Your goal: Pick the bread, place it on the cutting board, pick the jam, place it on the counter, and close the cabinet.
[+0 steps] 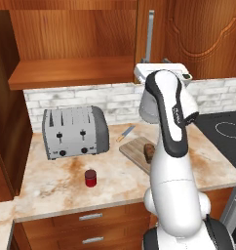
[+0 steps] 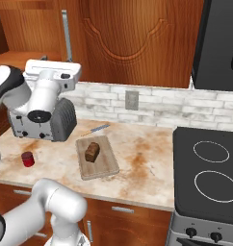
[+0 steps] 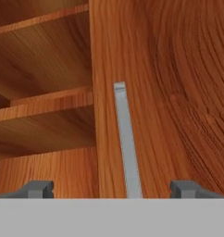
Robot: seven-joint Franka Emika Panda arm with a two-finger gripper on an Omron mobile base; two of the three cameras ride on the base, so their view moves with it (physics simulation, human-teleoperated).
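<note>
Hand view is where the current step gets given away: the gripper (image 3: 111, 189) is spread wide with nothing held, and the silver handle (image 3: 127, 139) of the cabinet (image 3: 169, 92) door is lined up right between the two tips, with open shelves (image 3: 44, 111) seen to the side. So the first two jobs look done. The bread (image 2: 92, 151) is sat on the cutting board (image 2: 101, 168), and the jam (image 1: 90, 177) is parked on the counter (image 1: 51, 185) just in front of the toaster (image 1: 75, 132), well apart from the board. The door looks shut too, so nothing seems to be left. For the next move, the arm can probably just back away from the door; whether contact is still made can't be told from these angles. A knife (image 2: 95, 129) is lying near the back wall. No brand names, labels or readable writing can be made out anywhere, not on the toaster or the jar either.
</note>
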